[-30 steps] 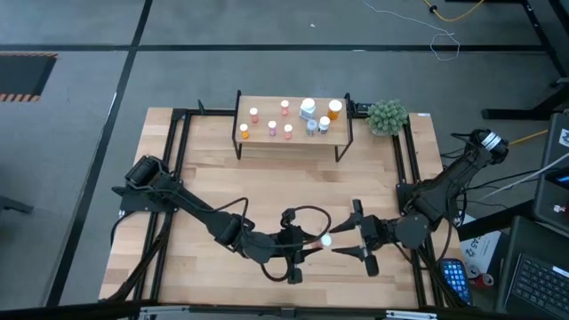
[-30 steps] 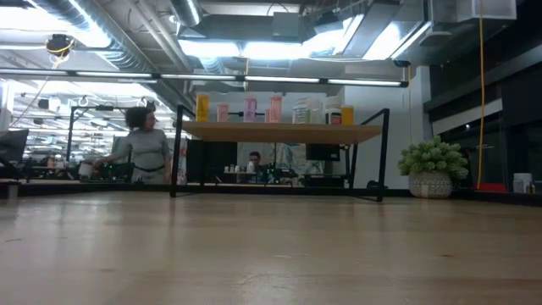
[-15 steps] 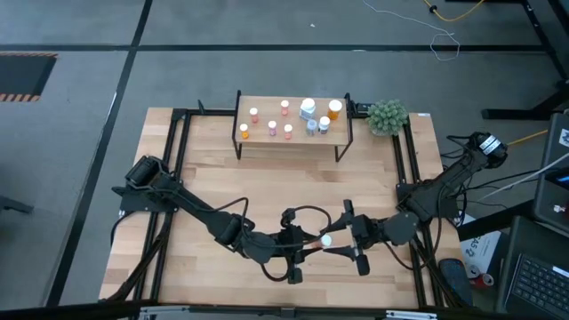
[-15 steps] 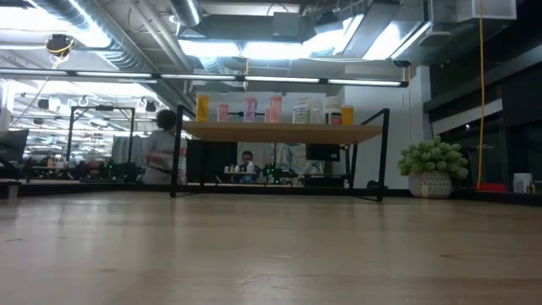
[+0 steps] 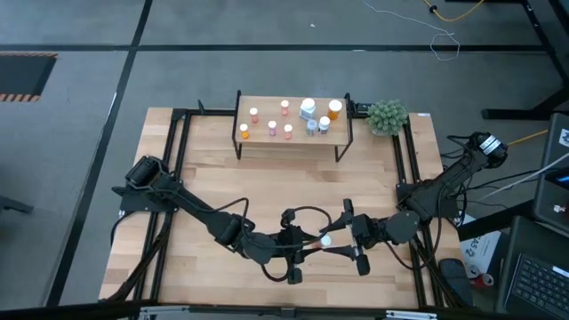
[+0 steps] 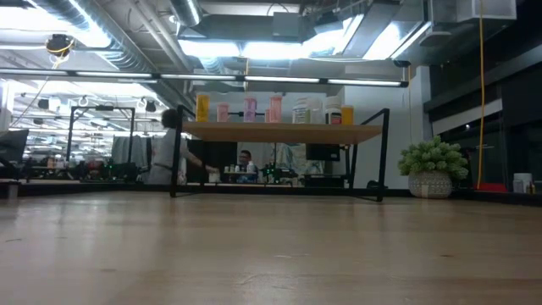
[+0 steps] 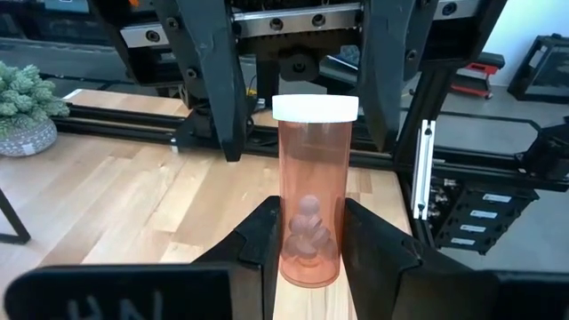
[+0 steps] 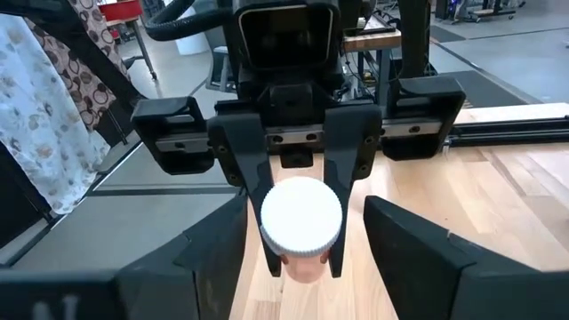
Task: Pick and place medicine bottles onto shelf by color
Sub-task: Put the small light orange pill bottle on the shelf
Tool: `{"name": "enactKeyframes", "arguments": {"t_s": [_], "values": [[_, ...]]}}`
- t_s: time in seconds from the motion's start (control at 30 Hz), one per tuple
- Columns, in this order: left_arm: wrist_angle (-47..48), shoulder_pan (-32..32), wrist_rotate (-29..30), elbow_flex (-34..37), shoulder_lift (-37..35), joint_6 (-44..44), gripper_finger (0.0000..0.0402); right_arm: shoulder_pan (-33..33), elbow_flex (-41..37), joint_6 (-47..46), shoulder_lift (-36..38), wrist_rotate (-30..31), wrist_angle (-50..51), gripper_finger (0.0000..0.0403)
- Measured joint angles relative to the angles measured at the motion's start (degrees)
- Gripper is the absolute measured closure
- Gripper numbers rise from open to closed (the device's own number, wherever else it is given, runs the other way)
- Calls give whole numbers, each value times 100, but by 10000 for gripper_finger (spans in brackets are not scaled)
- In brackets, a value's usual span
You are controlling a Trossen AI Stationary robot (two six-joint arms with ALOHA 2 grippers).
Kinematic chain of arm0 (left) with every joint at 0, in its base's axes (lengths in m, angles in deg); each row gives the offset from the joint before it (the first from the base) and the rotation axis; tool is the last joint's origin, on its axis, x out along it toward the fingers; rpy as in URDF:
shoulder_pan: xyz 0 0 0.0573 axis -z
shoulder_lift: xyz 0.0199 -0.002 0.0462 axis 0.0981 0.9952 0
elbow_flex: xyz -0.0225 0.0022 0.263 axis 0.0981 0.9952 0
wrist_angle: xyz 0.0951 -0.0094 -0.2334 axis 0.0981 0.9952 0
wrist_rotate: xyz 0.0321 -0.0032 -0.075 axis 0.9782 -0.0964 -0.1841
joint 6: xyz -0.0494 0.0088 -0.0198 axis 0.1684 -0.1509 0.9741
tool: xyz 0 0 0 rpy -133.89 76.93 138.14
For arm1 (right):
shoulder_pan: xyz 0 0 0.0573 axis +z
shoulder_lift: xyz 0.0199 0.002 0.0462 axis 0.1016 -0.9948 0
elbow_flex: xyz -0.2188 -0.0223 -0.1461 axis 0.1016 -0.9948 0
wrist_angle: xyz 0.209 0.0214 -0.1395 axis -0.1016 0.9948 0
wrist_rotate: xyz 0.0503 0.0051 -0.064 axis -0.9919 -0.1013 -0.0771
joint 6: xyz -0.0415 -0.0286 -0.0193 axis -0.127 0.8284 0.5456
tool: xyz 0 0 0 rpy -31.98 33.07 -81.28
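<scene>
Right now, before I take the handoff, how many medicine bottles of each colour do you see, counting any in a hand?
Pink bottles: 5 (4 on the shelf, 1 gripped in the left hand)
Orange bottles: 2, both on the shelf
White bottles: 3, all on the shelf
Total: 10

SETTING: robotics lab / open-plan workspace | EVIDENCE: exposed ceiling ducts [image 6: 93,38], strip lights [image 6: 237,78], desks with monitors [image 6: 13,148], person [image 6: 169,157] behind wooden table [image 6: 271,246].
</scene>
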Motion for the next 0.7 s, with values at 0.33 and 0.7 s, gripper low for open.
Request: {"name": "enactKeyframes", "arguments": {"t_s": [0.33, 0.7], "values": [[100, -2, 0, 4, 4, 136, 311, 0, 0, -146, 4, -1, 85, 194], [85, -4, -79, 4, 4, 134, 311, 2, 2, -157, 4, -9, 81, 263]]}}
